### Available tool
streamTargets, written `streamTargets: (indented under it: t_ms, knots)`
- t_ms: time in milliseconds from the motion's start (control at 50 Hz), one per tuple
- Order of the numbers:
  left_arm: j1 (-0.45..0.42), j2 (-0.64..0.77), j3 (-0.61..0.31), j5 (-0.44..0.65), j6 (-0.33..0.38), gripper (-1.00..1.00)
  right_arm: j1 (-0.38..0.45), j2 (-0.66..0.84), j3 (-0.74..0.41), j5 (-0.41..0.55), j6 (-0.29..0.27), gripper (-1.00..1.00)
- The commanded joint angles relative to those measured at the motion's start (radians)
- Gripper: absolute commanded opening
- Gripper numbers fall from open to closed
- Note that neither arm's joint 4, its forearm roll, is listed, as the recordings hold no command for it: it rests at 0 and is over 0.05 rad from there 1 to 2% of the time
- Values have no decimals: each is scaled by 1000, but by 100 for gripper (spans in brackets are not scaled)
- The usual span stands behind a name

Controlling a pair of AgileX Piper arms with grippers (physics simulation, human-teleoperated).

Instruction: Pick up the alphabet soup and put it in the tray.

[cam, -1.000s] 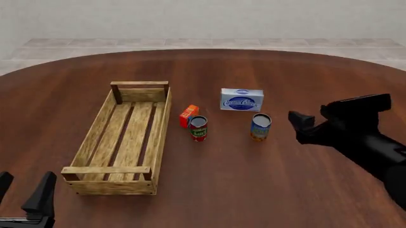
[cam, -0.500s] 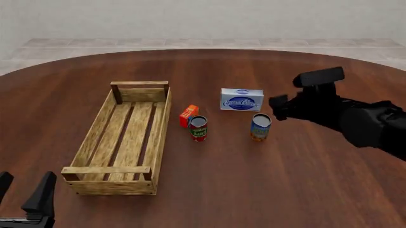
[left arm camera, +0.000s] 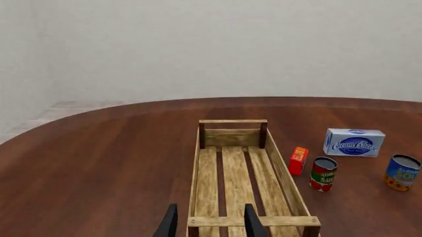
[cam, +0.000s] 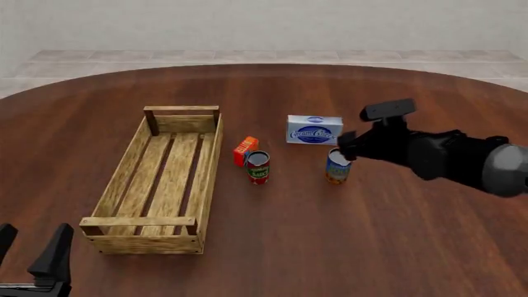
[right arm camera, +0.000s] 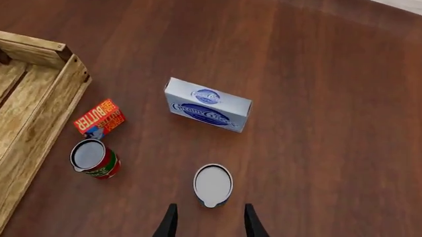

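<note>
The alphabet soup, a can with a blue and orange-yellow label and a silver top, stands upright on the table right of centre. It also shows in the right wrist view and the left wrist view. My right gripper is open and hovers just above the can's right side; in the right wrist view its fingers straddle the space just short of the can. The tray, a long wooden slat crate, lies to the left and holds nothing. My left gripper is open at the table's near left, by the tray's near end.
A red-and-green can and a small orange-red butter box stand between the tray and the soup. A blue-and-white cream cheese box lies just behind the soup. The table edge curves round behind.
My right arm has swung left and forward, from the table's right side to just above the soup can. The left arm and all objects have not moved.
</note>
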Motion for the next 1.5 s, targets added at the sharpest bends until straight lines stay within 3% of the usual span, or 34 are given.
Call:
streamTargets:
  t_ms: [20,1440,1460,1500]
  knots:
    - [0,0,0,0,0,100,-1,96,-24,-39,10,100]
    - [0,0,0,0,0,100,3,486,-99,-203,85,100]
    - [0,0,0,0,0,100,-12,479,-99,-204,73,-100]
    - [0,0,0,0,0,100,-5,478,-97,-203,77,-100]
